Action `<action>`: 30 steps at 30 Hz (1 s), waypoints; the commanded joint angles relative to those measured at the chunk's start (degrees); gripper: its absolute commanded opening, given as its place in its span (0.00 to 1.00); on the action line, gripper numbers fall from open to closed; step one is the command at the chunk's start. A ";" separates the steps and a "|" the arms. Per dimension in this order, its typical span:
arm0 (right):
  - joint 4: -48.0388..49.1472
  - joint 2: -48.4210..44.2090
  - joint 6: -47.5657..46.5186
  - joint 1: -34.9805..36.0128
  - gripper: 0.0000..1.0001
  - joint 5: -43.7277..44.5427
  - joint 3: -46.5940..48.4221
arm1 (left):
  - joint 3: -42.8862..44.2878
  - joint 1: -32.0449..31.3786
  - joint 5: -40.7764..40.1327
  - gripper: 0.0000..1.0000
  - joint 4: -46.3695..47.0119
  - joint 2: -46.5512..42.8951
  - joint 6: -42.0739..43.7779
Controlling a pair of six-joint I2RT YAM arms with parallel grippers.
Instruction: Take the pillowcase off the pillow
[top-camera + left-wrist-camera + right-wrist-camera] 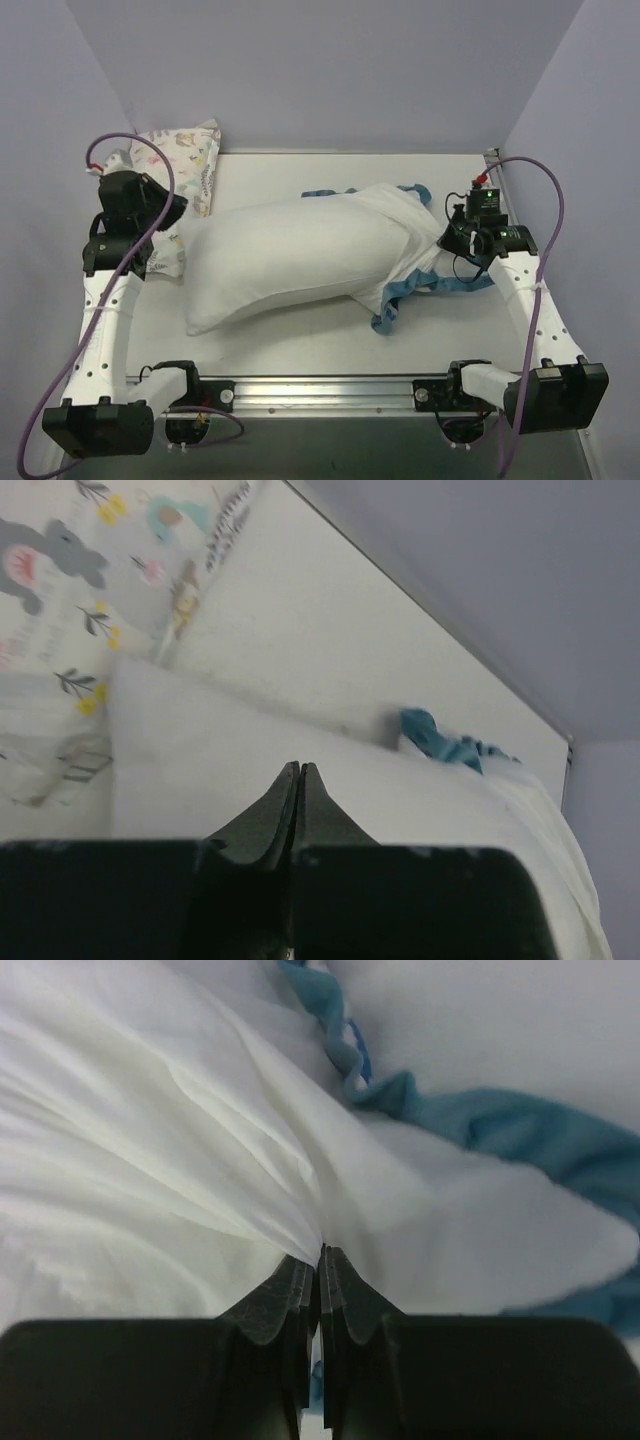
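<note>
Near to far. The pillow (280, 265) lies across the middle of the table (300, 345), and the pillowcase (405, 225) covers only its right end, teal frill (390, 305) trailing nearward. Right gripper (320, 1252) — jaws clamped on a gathered fold of the pillowcase's white face. Left gripper (300, 770) — jaws together, nothing visible between them, at the pillow's left end. Far left: animal-print pillow (185, 150).

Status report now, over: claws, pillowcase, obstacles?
Left claw shut by pillow. Right claw shut on pillowcase. Pillowcase covers only pillow's right end. Printed pillow near left claw.
</note>
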 commanded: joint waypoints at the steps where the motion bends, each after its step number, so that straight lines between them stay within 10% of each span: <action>1: -3.79 0.16 -2.38 -5.28 0.00 15.39 0.24 | 5.29 5.41 -7.62 0.00 4.93 0.57 2.45; 7: -2.39 -1.42 -1.85 -3.38 0.00 5.81 -0.20 | 5.38 1.40 5.36 0.03 7.65 3.11 3.06; 9: -2.47 -1.86 -1.85 0.15 0.00 6.85 -0.90 | 6.61 -6.42 3.38 0.29 5.99 4.61 6.92; 10: -2.39 -1.86 -1.16 4.09 0.00 7.47 -1.25 | 7.57 -10.28 -0.46 0.58 5.37 5.05 8.41; 14: 0.07 -1.34 1.57 14.02 0.00 12.65 -5.55 | 9.33 -31.35 -7.52 0.79 2.74 9.34 14.83; 21: 5.52 2.62 3.51 18.88 0.00 8.97 -9.78 | 11.10 -52.39 -16.32 0.98 1.94 21.21 20.11; 30: 6.32 7.10 3.42 22.49 0.00 7.48 -7.32 | 8.29 -54.44 -17.11 0.94 3.79 34.31 21.88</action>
